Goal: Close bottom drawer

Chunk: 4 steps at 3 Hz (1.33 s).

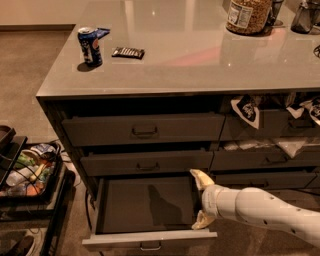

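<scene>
The bottom drawer (pixel 145 240) is the lowest of three wide dark-grey drawers and stands pulled far out. Its long grey tray (pixel 145 202) is bare, and its small metal pull handle (pixel 150 246) shows at the bottom edge of the view. My gripper (pixel 200 199) comes in from the right on a white arm (pixel 260 210). It is open, with one yellowish finger (pixel 199 177) up near the drawer's back right corner and the other (pixel 202 221) low by the front panel's right end. It holds nothing.
Two more wide drawers (pixel 145 131) sit above, slightly ajar. The narrower neighbouring stack (pixel 265 160) at right has snack bags spilling out. On the countertop (pixel 200 60) are a blue can (pixel 90 46), a dark bar (pixel 128 52) and a jar (pixel 249 15). A wire basket cart (pixel 30 175) stands at left.
</scene>
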Each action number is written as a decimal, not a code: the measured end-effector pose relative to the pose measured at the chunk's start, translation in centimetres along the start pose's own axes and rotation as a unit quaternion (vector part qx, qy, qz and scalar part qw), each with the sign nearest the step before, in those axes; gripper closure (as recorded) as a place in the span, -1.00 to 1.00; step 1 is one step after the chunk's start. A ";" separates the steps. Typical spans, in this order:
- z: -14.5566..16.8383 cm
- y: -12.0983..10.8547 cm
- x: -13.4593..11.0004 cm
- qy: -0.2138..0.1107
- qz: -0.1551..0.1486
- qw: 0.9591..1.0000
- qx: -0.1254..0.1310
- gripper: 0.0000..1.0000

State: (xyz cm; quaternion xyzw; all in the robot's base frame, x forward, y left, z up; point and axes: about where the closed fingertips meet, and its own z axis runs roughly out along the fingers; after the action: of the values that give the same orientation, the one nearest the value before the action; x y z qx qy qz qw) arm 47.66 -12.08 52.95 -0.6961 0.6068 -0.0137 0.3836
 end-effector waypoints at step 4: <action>10.1 12.4 0.9 -0.046 0.032 0.995 -0.086 -1.00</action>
State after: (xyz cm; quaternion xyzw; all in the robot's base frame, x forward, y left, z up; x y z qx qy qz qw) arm 42.47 -7.30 38.61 -0.7066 0.6095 0.0826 0.3500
